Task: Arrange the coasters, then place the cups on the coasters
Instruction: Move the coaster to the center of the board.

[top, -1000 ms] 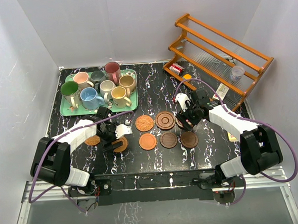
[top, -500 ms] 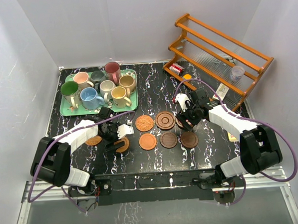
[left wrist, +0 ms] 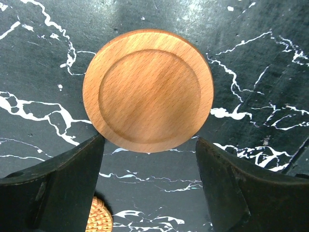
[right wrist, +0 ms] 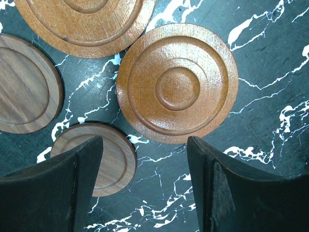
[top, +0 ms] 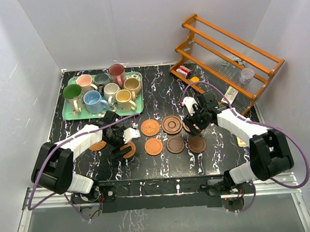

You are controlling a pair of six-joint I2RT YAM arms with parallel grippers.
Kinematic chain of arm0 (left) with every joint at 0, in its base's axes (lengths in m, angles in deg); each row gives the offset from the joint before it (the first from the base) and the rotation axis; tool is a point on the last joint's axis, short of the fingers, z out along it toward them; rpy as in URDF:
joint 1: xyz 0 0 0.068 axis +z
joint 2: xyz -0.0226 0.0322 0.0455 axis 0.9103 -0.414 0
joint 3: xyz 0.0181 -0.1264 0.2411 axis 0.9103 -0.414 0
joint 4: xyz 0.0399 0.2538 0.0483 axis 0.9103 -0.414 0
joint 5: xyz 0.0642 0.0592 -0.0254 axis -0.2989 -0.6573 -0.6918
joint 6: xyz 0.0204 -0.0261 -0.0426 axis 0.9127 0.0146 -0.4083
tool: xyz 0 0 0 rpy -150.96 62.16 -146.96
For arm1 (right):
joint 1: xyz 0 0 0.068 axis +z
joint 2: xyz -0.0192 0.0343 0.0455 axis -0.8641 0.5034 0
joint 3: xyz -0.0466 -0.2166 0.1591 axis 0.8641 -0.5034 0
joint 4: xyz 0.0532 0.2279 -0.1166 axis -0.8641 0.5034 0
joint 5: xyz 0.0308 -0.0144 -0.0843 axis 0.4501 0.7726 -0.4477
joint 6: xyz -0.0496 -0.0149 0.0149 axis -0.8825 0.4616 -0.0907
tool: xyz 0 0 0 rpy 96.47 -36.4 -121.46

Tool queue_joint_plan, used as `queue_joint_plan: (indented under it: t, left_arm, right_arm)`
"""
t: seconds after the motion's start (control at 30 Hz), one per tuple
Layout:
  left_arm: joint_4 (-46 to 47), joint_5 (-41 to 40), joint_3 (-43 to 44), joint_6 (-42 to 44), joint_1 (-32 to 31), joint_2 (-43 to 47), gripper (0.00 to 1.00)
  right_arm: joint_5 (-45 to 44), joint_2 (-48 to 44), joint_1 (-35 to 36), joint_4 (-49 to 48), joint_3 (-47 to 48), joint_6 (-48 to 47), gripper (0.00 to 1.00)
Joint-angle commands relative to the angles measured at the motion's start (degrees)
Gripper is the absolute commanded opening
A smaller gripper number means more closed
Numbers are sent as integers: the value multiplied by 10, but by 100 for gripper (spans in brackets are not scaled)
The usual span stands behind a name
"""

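Your left gripper (left wrist: 149,145) had edged right, jaws spread either side of the pale wooden coaster (left wrist: 147,91), dark table (left wrist: 251,43) around its rim. Your right gripper (right wrist: 145,140) hung spread above a ringed coaster (right wrist: 177,83), with other coasters (right wrist: 26,89) crowding beside it.

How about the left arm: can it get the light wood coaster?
Probably yes: the left gripper hangs open right above the coaster, a finger at each side, nothing on it.
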Motion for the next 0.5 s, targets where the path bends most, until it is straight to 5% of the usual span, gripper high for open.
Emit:
queue_joint_plan:
  t: [0.0,0.47]
  left_arm:
    - [-24,25,7,-24,-6,45,76]
    - [15,-37,36,-152,15,151,81]
  right_arm:
    - [-4,-34,-3,-32,9,6,69]
    - [20,-8,-3,-17,103,5,70]
